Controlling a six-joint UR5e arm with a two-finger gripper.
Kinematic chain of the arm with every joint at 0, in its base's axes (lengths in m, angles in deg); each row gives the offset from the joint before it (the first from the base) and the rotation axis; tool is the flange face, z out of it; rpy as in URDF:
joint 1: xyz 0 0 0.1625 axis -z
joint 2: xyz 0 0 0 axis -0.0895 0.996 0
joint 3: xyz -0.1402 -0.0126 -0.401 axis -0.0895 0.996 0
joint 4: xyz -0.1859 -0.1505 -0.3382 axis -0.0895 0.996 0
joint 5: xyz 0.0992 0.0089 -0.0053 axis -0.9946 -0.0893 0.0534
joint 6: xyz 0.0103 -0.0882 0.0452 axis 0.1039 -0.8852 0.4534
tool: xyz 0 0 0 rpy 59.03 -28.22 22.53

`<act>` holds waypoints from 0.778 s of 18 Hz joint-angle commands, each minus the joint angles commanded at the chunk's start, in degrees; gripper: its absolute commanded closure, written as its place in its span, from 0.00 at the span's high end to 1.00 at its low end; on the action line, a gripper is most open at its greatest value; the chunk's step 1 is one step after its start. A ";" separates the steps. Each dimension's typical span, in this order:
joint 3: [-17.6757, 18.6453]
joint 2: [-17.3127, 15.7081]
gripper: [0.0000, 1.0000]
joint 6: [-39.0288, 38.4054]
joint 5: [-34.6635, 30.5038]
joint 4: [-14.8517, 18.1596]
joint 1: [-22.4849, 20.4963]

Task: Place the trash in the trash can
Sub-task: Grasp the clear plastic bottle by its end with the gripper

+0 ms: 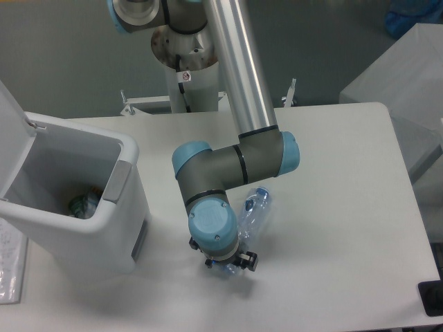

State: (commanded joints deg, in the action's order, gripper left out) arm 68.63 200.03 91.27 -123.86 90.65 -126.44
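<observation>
the gripper (223, 261) is clamped on the base end of the clear bottle (250, 213), blue cap pointing away, above the table (346, 207). the tissue wad (84, 204) (green bit showing) lies inside the open trash can (124, 181).

Clear, glossy plastic is being shown by the bottle (250, 216) beside the hand (223, 262). Smooth, matt white plastic is being shown by the trash can (131, 207) well apart from it. A matt, pale surface is being presented by the desk (332, 228).
</observation>
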 joint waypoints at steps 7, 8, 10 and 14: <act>-1.84 0.35 0.56 -1.94 0.17 -0.70 0.09; -2.45 0.00 0.56 -1.94 0.52 -0.62 0.09; -3.16 -0.87 0.56 -1.85 1.23 -0.62 0.09; -5.36 -4.30 0.56 -1.85 7.10 -0.62 -1.31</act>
State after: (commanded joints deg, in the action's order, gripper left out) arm 63.28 195.73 89.42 -116.76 90.04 -127.75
